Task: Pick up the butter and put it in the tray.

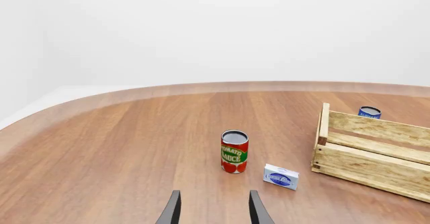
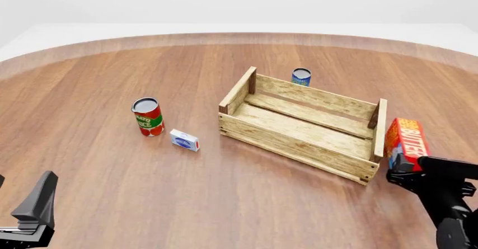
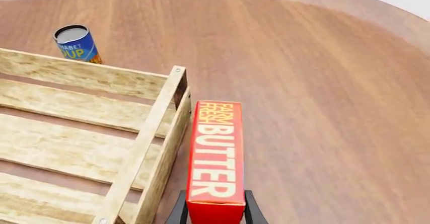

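Observation:
The butter (image 2: 407, 140), a red-orange carton with white lettering, is just outside the right end board of the tray (image 2: 299, 127), a large crate of light wooden slats. My right gripper (image 2: 401, 170) holds the carton's near end. In the right wrist view the two dark fingers (image 3: 178, 211) press against both sides of the butter (image 3: 216, 153), beside the tray's end board (image 3: 149, 138). I cannot tell whether the carton is off the table. My left gripper (image 1: 215, 194) is open and empty, low at the near left in the front view (image 2: 33, 212).
A red tomato sauce can (image 2: 147, 116) and a small white-and-blue box (image 2: 183, 140) stand left of the tray; both show in the left wrist view, the can (image 1: 234, 151) and the box (image 1: 281, 176). A blue soup can (image 2: 301, 76) stands behind the tray.

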Robot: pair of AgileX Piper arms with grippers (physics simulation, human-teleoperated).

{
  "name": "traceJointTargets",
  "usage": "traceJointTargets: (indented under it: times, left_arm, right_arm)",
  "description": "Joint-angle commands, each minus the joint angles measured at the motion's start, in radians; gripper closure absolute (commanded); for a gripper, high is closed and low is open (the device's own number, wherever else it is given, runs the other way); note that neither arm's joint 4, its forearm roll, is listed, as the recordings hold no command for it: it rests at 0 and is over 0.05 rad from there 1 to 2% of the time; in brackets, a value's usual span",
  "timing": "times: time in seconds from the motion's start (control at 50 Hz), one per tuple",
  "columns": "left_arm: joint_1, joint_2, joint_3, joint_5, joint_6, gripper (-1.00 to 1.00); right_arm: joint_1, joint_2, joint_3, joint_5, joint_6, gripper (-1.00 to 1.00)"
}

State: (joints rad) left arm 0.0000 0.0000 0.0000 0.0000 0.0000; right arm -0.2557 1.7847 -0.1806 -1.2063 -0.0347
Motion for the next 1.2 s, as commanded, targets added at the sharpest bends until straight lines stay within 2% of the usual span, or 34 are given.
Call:
traceJointTargets:
  times: [0.02, 0.4, 0.5, 0.56, 0.82, 0.96, 1.2]
  left_arm:
    - [0.0, 0.0, 0.0, 0.0, 0.0, -1.0]
    - [0.0, 0.0, 0.0, 0.0, 0.0, -1.0]
    - [0.0, 0.0, 0.0, 0.0, 0.0, -1.0]
    - [0.0, 0.0, 0.0, 0.0, 0.0, -1.0]
    - [0.0, 0.0, 0.0, 0.0, 0.0, -1.0]
    - [0.0, 0.0, 0.0, 0.0, 0.0, -1.0]
    - [0.0, 0.0, 0.0, 0.0, 0.0, -1.0]
  right_arm:
    - [-0.006, -0.105, 0.015, 0.021, 0.016, 1.0]
    - [-0.017, -0.343, 0.047, 0.15, -0.008, 1.0]
    - [-0.012, -0.424, 0.047, 0.211, -0.019, 1.0]
    - [-0.006, -0.547, 0.044, 0.303, -0.033, 1.0]
    - [-0.011, -0.729, 0.029, 0.475, -0.042, 1.0]
    - [-0.005, -0.874, 0.009, 0.62, -0.045, 1.0]
    - [0.017, -0.961, -0.021, 0.726, -0.063, 1.0]
